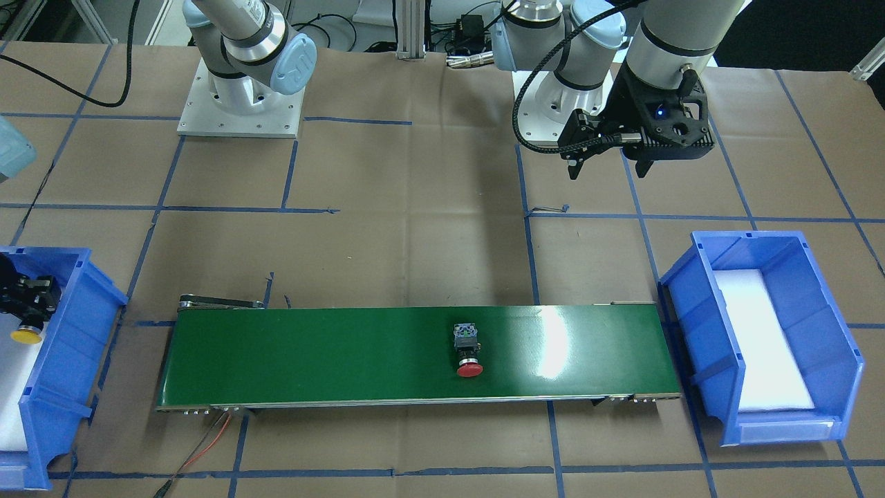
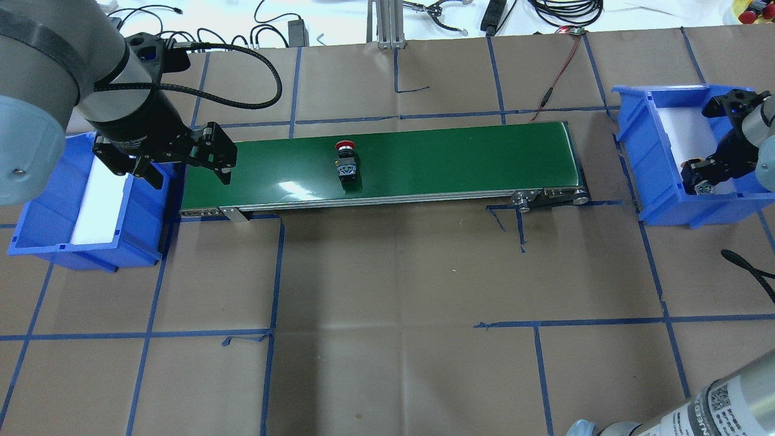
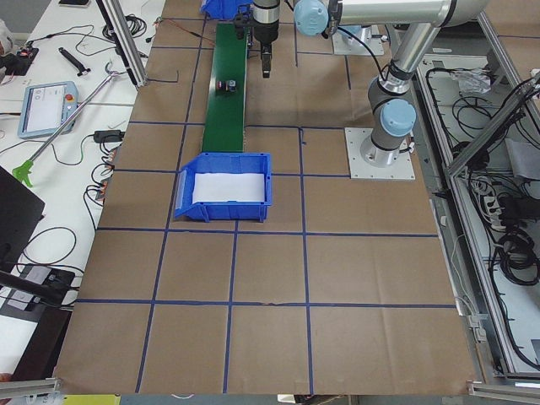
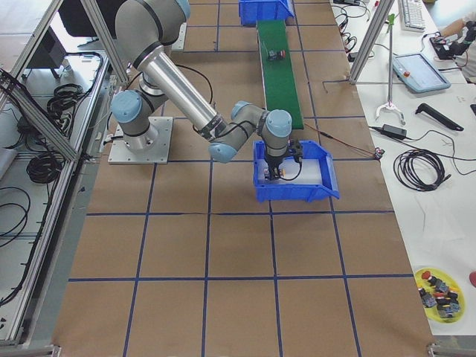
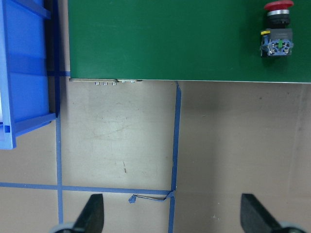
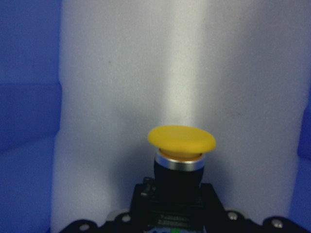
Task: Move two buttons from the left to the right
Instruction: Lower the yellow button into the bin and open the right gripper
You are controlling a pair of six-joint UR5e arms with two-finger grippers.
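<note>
The red-capped button (image 1: 469, 353) lies on its side near the middle of the green conveyor belt (image 1: 311, 360); it also shows in the overhead view (image 2: 346, 160) and the left wrist view (image 5: 278, 26). My left gripper (image 1: 608, 171) is open and empty, hanging above the table by the belt's left end (image 2: 189, 175); both its fingertips (image 5: 92, 213) show. My right gripper (image 1: 28, 315) is inside the right blue bin (image 2: 660, 151), shut on the yellow-capped button (image 6: 181, 141), cap over the white foam liner. Whether the button touches the foam I cannot tell.
The left blue bin (image 2: 42, 212) with a white liner stands beside the belt's left end, under my left arm. Brown paper with blue tape lines covers the table. Cables and a red wire (image 2: 557, 72) lie beyond the belt.
</note>
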